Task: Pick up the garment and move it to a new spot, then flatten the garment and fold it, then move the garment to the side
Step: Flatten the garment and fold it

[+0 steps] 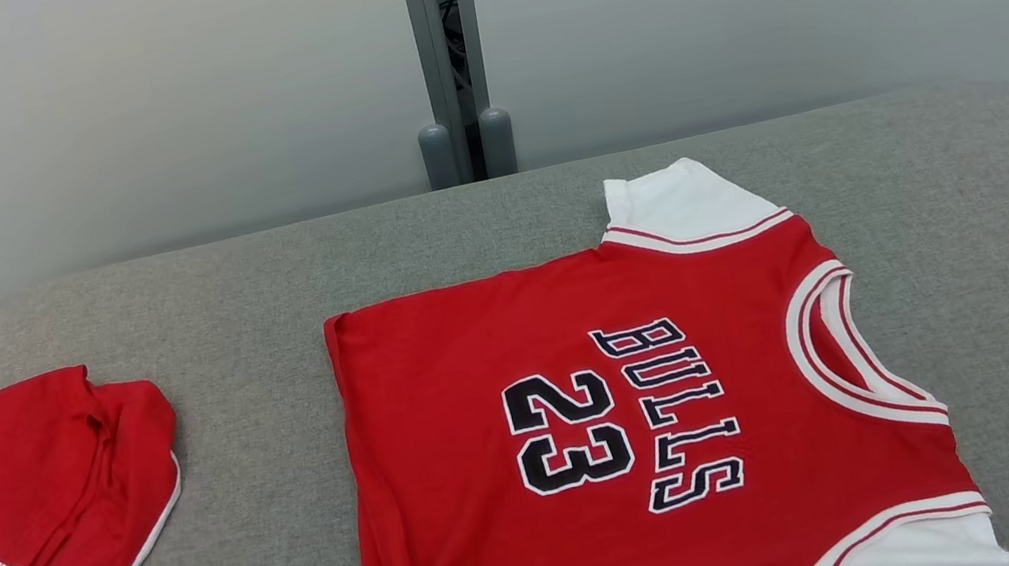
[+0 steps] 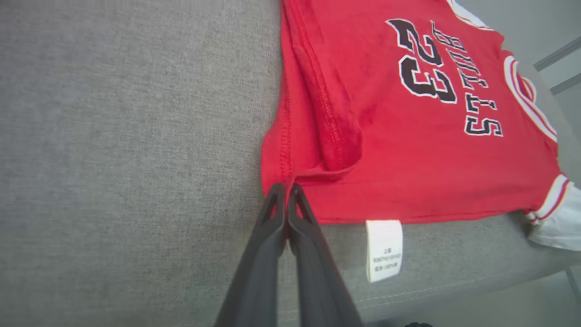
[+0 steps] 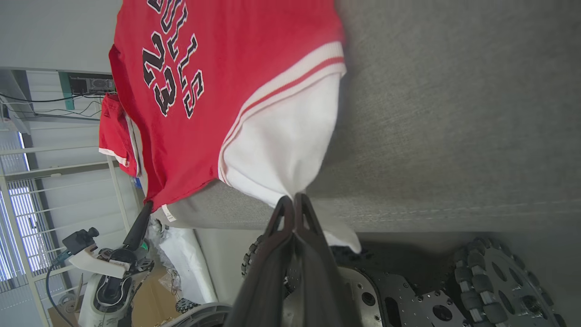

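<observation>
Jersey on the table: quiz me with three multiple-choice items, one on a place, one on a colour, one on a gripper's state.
1. Relative to the jersey, the crumpled red garment lies: A. on top of it; B. to its left, apart; C. to its right.
2. The jersey's numerals are: A. yellow; B. blue; C. black.
3. The right gripper has its jaws: A. open in the air; B. shut on the jersey's sleeve; C. shut on a label.

Key: B, the grey table shows between the two; C, black with white outlines; B, the white cloth gathers into the closed tips.
</observation>
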